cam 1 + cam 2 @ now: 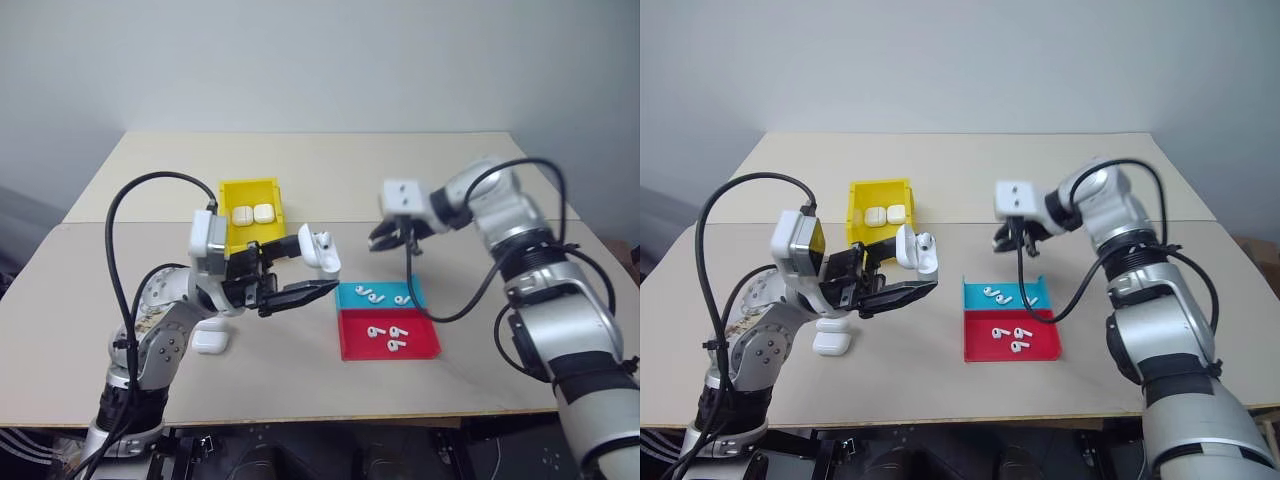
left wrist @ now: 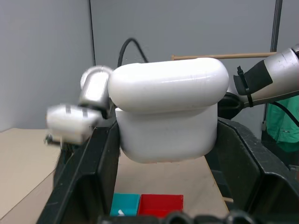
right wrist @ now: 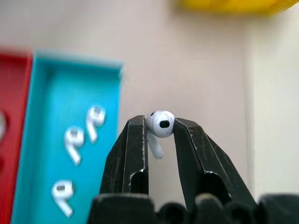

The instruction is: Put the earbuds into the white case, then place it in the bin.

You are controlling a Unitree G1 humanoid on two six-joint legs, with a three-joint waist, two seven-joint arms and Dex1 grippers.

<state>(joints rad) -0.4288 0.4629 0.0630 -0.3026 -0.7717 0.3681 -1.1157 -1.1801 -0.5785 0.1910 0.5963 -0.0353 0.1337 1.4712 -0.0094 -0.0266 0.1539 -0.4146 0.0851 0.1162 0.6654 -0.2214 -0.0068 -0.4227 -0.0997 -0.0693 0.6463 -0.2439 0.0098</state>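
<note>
Head views: an open white case point(image 1: 318, 250), lid raised, is held above the bench point(image 1: 400, 180) by the left gripper point(image 1: 300, 270), its fingers point(image 2: 93, 177) spread around the case body. Left wrist view: the case is seen close, clamped between both fingers. Right wrist view: one earbud point(image 3: 160, 126) is pinched between the fingers point(image 3: 133, 149) of the right gripper point(image 1: 1018, 240), above the teal tray point(image 1: 345, 298). More earbuds lie in the teal tray and the red tray point(image 1: 350, 345). Two closed cases point(image 1: 252, 214) lie in the yellow bin point(image 1: 228, 190); another case point(image 1: 210, 341) rests on the bench.
</note>
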